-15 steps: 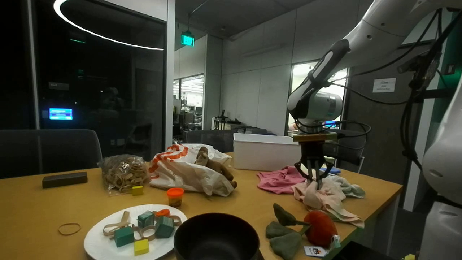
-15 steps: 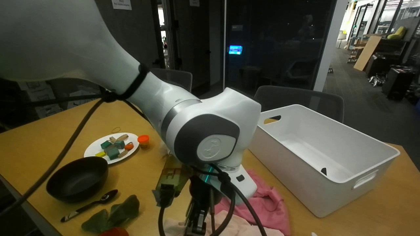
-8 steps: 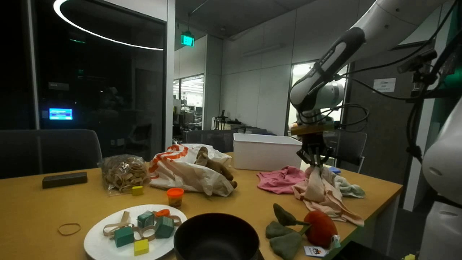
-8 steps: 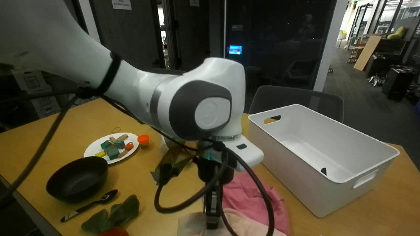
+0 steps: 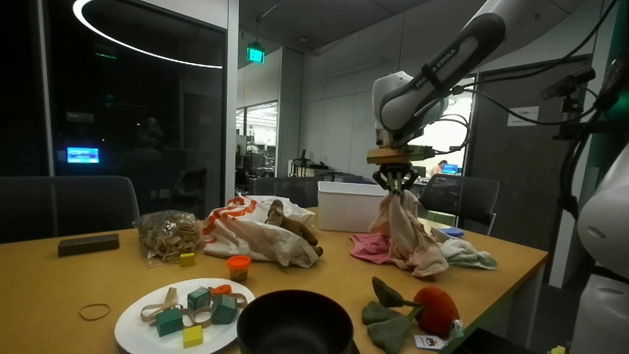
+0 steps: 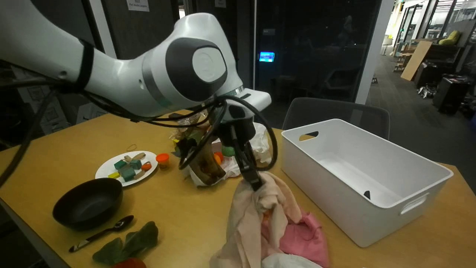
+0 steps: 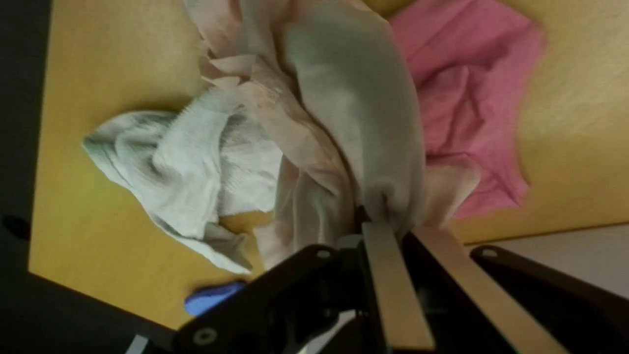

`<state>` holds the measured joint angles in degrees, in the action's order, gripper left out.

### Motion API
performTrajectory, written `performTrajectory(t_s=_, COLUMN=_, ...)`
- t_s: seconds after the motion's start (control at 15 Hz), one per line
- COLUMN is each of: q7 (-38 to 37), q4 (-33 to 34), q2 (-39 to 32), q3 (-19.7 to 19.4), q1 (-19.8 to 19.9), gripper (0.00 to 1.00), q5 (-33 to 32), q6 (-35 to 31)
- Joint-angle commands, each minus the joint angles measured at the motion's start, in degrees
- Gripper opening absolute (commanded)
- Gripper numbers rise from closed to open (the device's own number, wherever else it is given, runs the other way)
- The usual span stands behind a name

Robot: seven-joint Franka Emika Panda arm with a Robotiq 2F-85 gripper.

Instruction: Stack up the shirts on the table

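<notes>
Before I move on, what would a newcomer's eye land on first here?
Probably the crumpled peach cloth, hanging from the black two-fingered gripper, partly in front of the bright pink cloth in an exterior view. Next might be the large, open, white plastic bin beside that pink cloth, then the round white plate of teal and yellow blocks by the deep black bowl.
</notes>
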<state>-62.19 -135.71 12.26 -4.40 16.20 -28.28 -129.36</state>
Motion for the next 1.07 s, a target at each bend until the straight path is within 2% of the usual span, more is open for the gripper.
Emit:
performTrajectory(t_s=0.0, q7=-10.39, q4=6.69, q2=-8.07, q3=3.08, q1=-0.77, gripper=0.02, q5=-12.74, q6=-4.58)
performTrajectory(t_s=0.07, q7=-12.04, q4=8.51, q2=-10.10, q3=2.99, q1=-1.79, gripper=0.02, q5=-15.05, q6=-3.76)
performTrajectory(t_s=0.13, q7=-11.15, q4=9.87, q2=-11.77, q3=2.53, q1=-3.26, gripper=0.02, q5=-14.45, q6=-2.56)
performTrajectory(t_s=0.27, q7=-5.08, q4=11.14, q2=-14.31, q3=1.68, q1=-5.80, gripper=0.02, q5=-6.05, q6=-3.00)
performTrajectory(t_s=0.33, q7=-0.06, q4=11.06, q2=-15.07, q3=1.56, q1=-6.62, gripper=0.02, q5=0.44, q6=-4.15)
performTrajectory(t_s=0.6, q7=14.47, q4=12.95, q2=-18.69, q3=1.63, q1=-8.20, gripper=0.02, q5=19.44, q6=-3.58)
performTrajectory(t_s=0.67, q7=17.08, q4=13.59, q2=-19.36, q3=1.53, q1=-8.42, gripper=0.02, q5=22.35, q6=-2.56)
performTrajectory(t_s=0.73, q7=19.13, q4=14.16, q2=-19.67, q3=1.36, q1=-8.61, gripper=0.32, q5=24.53, q6=-1.64)
performTrajectory(t_s=0.8, q7=20.03, q4=14.50, q2=-19.69, q3=1.06, q1=-8.86, gripper=0.34, q5=25.28, q6=-0.99)
performTrajectory(t_s=0.93, q7=17.90, q4=12.57, q2=-19.24, q3=0.22, q1=-9.73, gripper=0.47, q5=23.30, q6=-2.52)
performTrajectory(t_s=1.0, q7=18.05, q4=12.70, q2=-19.30, q3=-0.02, q1=-9.87, gripper=0.30, q5=23.29, q6=-2.43)
